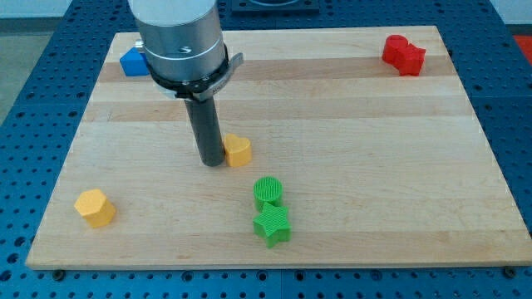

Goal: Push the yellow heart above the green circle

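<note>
Yellow heart [238,151] is sitting near the middle of the wooden worktop [349,141], touching my tip [211,163] on the tip's right in the view. No pincer is showing, so its state cannot be told. Green circle [268,192] is lying below and right of the heart, touching the green star [272,226] beneath it. Yellow hexagon [94,208], blue block [134,62] and red block [403,54] are sitting well apart.

Robotics lab: wooden board [349,100] on blue perforated bench [33,91].
</note>
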